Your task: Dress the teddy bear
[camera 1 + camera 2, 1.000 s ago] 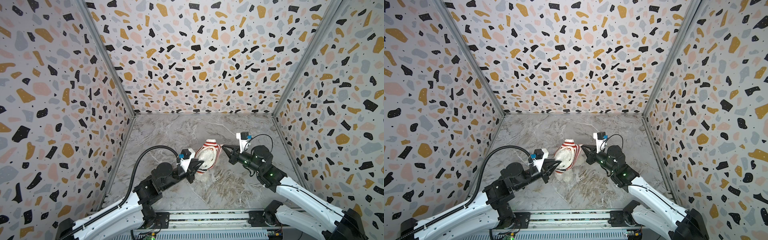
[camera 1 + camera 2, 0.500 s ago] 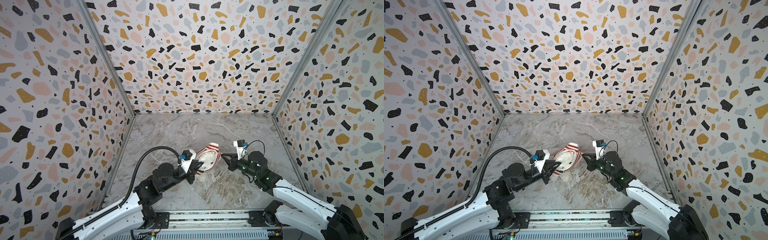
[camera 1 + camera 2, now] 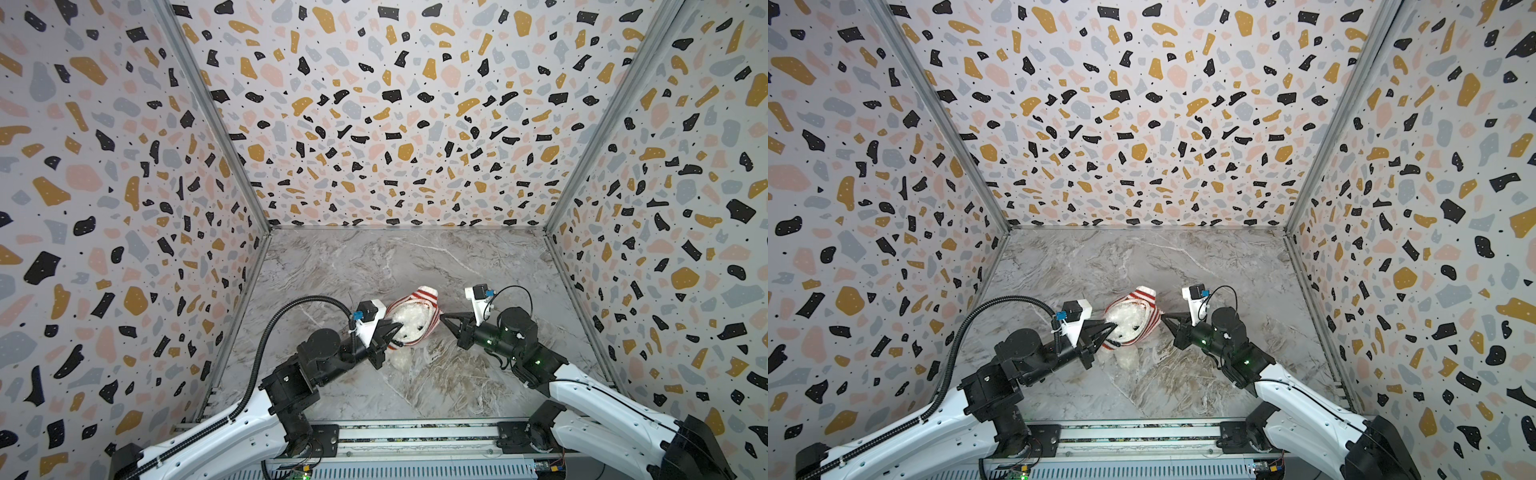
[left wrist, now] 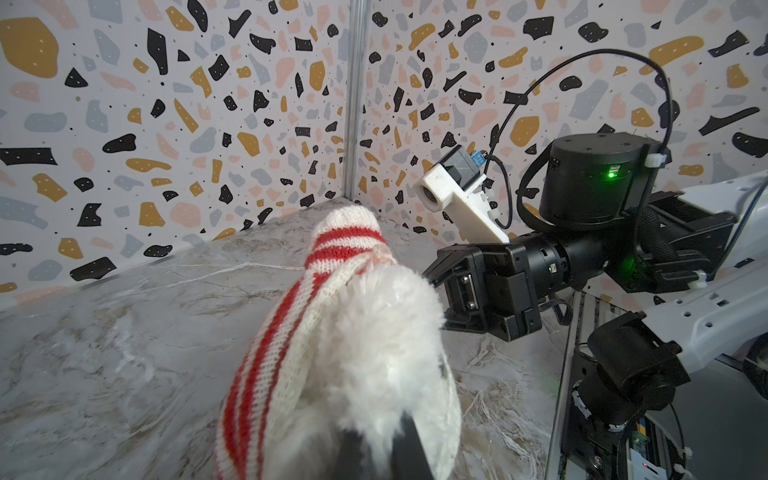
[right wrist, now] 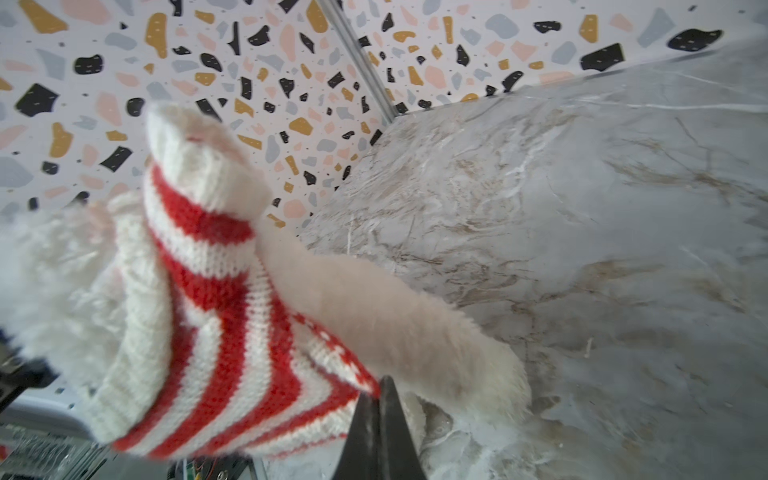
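The teddy bear (image 3: 409, 323) hangs in the lower middle of both top views, above the marble table (image 3: 365, 266), between the two claws. The red-and-white striped sweater (image 3: 424, 294) covers it only partly (white fur shows through the wide opening, and one furry limb (image 5: 399, 328) comes out at the side). The left gripper (image 3: 395, 337) is closed, pinching the white fur at the left of the bear. The right gripper (image 3: 443, 317) is fully closed on the sweater's edge at the right.

Grey veined marble tabletop (image 3: 374, 266) enclosed by speckled terrazzo-patterned walls (image 3: 374, 124)
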You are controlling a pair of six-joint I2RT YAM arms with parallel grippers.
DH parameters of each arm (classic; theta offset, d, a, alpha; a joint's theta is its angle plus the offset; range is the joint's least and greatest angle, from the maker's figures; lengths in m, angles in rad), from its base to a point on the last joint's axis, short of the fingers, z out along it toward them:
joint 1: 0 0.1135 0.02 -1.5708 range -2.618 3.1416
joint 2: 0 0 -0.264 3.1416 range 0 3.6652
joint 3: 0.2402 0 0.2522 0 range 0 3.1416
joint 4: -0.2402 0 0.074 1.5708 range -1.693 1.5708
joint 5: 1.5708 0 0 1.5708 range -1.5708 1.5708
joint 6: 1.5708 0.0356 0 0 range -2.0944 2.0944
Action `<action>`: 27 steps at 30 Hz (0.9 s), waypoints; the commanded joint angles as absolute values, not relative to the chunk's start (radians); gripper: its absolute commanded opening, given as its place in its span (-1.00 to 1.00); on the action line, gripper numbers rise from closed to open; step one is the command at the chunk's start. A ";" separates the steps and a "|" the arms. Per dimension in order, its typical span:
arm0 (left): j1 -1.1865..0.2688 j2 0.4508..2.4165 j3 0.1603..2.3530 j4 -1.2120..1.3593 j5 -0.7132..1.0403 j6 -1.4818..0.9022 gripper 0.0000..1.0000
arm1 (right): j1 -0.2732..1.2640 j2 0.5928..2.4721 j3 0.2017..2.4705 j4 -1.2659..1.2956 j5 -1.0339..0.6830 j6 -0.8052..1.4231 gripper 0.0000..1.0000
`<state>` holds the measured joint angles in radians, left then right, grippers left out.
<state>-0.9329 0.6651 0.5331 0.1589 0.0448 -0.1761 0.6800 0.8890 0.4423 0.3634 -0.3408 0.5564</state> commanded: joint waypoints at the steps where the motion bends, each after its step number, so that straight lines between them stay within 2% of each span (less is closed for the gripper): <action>1: -0.940 0.628 0.545 0.281 0.093 -0.172 -1.00 | 0.689 0.842 0.462 0.405 -0.401 0.522 -1.00; 7: -0.939 0.625 0.553 0.300 0.119 -0.183 -1.00 | 0.636 0.858 0.501 0.207 -0.266 0.529 -1.00; 16: -0.940 0.578 0.547 0.300 0.020 -0.195 -1.00 | 0.624 0.912 0.445 0.221 -0.258 0.549 -1.00; 27: -0.941 0.552 0.538 0.311 0.044 -0.204 -1.00 | 0.618 0.997 0.419 0.281 -0.236 0.578 -1.00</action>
<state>-0.9337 0.6044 0.5163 0.1318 0.0399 -0.1978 0.6445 0.9844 0.4397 0.3485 -0.3466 0.5667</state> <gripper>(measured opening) 0.082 0.042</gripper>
